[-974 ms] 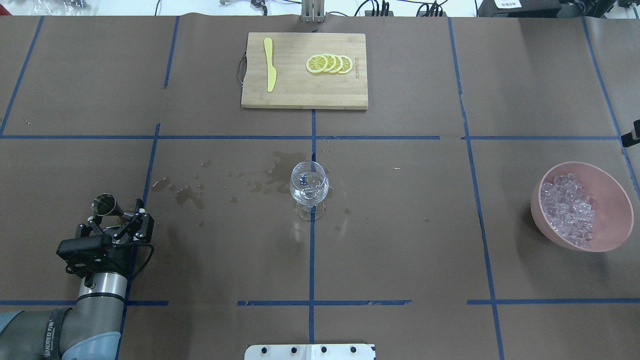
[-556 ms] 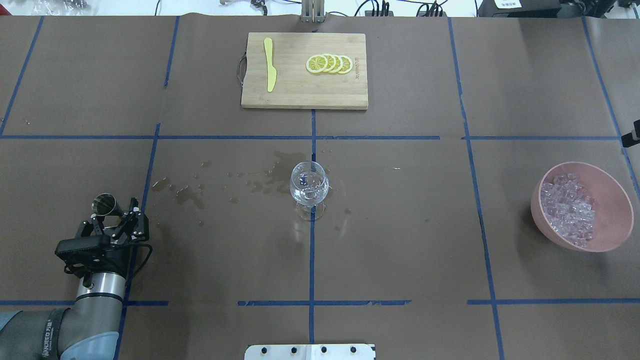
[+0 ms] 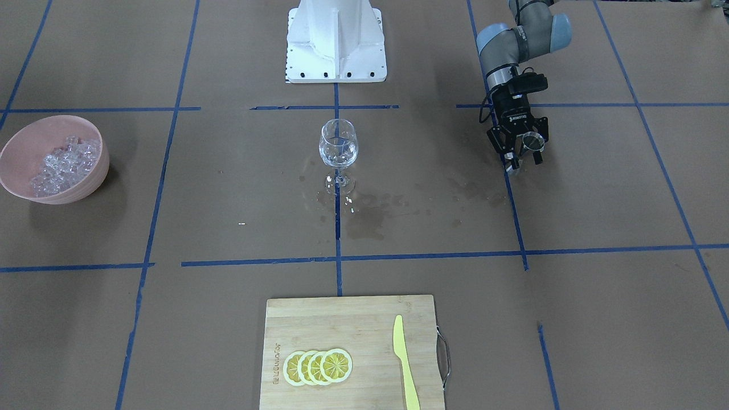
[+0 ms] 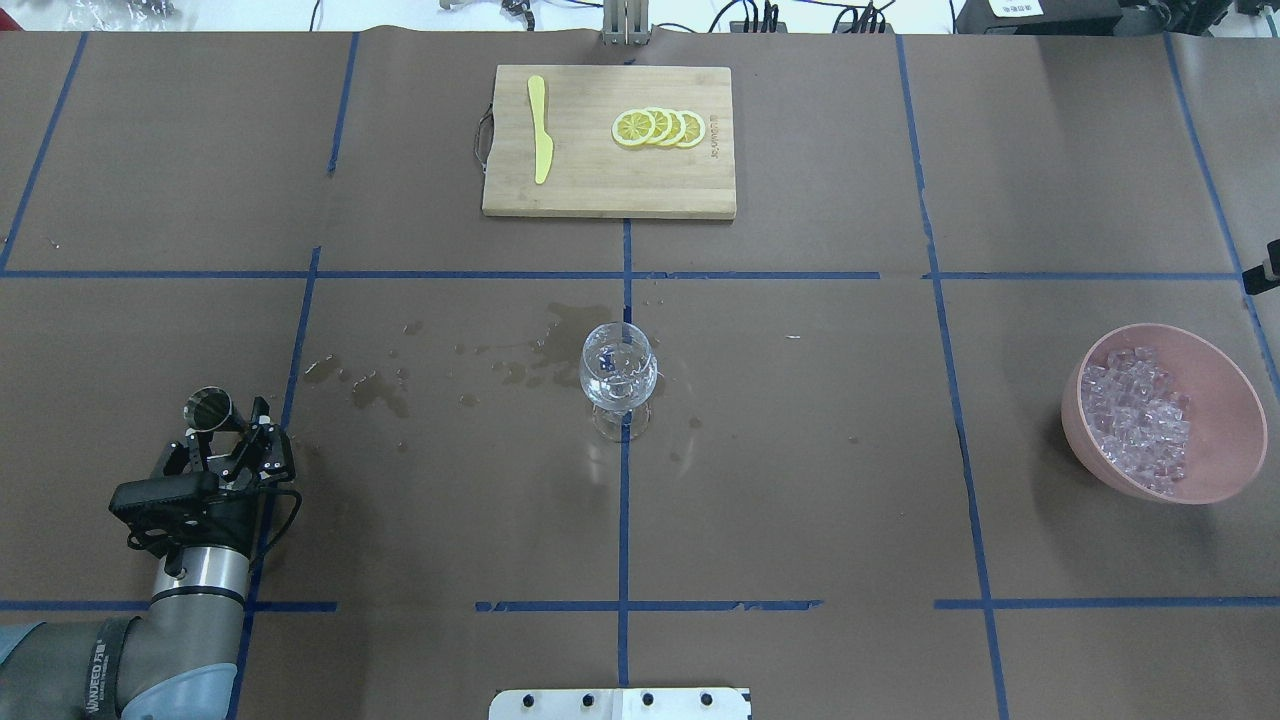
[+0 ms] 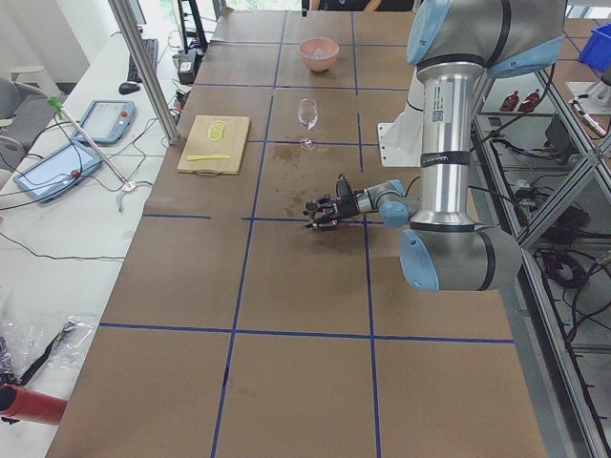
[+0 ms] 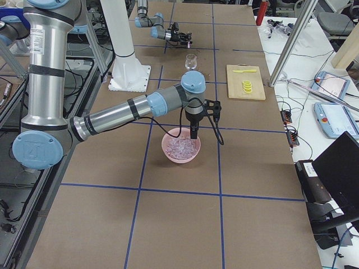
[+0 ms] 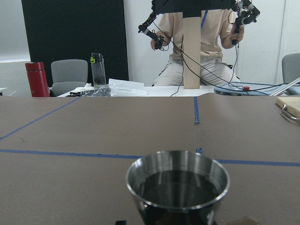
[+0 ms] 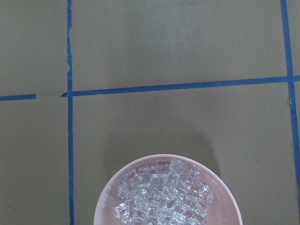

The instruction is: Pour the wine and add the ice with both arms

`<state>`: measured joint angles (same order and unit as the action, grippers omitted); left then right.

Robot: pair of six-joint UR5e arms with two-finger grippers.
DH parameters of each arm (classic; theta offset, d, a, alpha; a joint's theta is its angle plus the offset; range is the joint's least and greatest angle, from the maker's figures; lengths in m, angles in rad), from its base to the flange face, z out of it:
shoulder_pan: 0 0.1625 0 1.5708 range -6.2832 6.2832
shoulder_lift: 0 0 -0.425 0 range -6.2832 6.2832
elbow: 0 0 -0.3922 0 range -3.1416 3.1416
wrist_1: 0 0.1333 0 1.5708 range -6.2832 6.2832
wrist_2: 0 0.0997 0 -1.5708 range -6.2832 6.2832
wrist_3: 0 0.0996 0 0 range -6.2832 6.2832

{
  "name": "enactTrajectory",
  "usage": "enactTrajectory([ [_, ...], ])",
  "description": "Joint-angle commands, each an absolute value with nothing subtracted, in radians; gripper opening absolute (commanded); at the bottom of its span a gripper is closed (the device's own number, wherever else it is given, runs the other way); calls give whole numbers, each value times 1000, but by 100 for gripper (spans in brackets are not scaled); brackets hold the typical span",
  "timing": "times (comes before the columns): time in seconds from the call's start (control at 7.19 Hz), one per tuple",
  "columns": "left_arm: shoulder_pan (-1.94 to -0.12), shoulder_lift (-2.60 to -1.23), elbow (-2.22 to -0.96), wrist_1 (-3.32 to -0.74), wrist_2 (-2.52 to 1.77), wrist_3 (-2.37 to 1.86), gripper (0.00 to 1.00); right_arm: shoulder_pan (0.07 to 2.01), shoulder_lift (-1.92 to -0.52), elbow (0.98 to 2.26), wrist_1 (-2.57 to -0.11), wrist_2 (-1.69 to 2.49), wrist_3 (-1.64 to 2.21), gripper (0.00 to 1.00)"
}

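A steel jigger (image 4: pixel 207 408) stands upright at the table's near left. My left gripper (image 4: pixel 232 424) lies level in front of it, open, with a finger on either side of its lower part. In the left wrist view the jigger (image 7: pixel 177 185) fills the bottom centre, dark and glossy inside; I cannot tell whether that is wine. The wine glass (image 4: pixel 619 375) stands at the table's centre. Ice (image 4: pixel 1140 420) is heaped in a pink bowl (image 4: pixel 1235 400) on the right. My right gripper (image 6: pixel 192 134) hangs pointing down over that ice (image 8: pixel 164 194); it is open.
A wooden cutting board (image 4: pixel 600 190) at the far centre carries lemon slices (image 4: pixel 660 128) and a yellow knife (image 4: pixel 540 130). Wet stains (image 4: pixel 520 365) spread left of the glass. The white pedestal (image 3: pixel 336 40) stands at the near edge.
The left gripper's fingers have drawn in a little around the jigger. The jigger, glass and bowl have not moved.
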<state>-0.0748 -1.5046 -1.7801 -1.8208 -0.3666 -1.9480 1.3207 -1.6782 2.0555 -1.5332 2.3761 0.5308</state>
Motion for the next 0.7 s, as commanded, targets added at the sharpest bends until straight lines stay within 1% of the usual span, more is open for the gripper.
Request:
enactTrajectory([
  [0.0,-75,-1505,-1778,-1821,-367,-1953,42,1321,-1678,2056,-1534,2376,531,100],
  [0.14,-74,-1505,-1778,-1822,-367,-1953,37,1321,-1678,2054,-1534,2376,531,100],
  [0.28,-75,-1506,-1779,-1822,-367,-1953,26,1321,-1680,2054,-1534,2376,531,100],
  [0.42,-74,-1506,-1779,-1822,-367,-1953,12,1321,-1680,2054,-1534,2376,531,100],
  [0.56,-75,-1506,-1781,-1822,-367,-1953,0,1321,-1680,2054,-1534,2376,531,100],
])
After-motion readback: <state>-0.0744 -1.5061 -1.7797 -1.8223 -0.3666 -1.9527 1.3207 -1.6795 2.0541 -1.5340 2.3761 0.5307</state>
